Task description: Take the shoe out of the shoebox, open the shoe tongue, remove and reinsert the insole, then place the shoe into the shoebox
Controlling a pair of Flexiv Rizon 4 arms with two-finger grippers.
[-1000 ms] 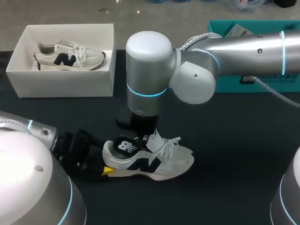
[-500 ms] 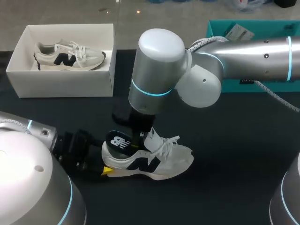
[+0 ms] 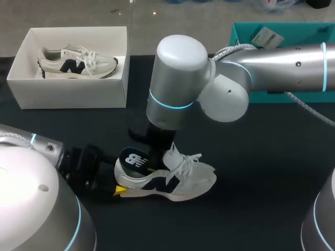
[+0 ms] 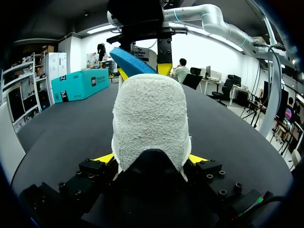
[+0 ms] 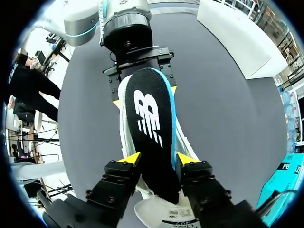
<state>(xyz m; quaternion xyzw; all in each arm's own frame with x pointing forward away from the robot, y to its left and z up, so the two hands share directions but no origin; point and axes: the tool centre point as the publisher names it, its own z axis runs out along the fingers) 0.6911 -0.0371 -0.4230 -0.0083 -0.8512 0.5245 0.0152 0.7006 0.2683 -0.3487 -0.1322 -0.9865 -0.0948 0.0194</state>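
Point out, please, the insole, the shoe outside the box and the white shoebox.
insole [image 5: 151, 124]: right wrist view, middle of its black upper face.
shoe outside the box [image 3: 194, 178]: head view, white toe part.
white shoebox [image 3: 68, 95]: head view, front wall.

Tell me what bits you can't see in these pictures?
- Left wrist view: the shoe heel, clamped in the left gripper, hides its toe, laces and most of the insole.
- Right wrist view: the insole, in the right gripper, covers the shoe's inside.
- Head view: the right gripper's fingertips are hard to see down by the insole and shoe; the shoe hides one left fingertip.
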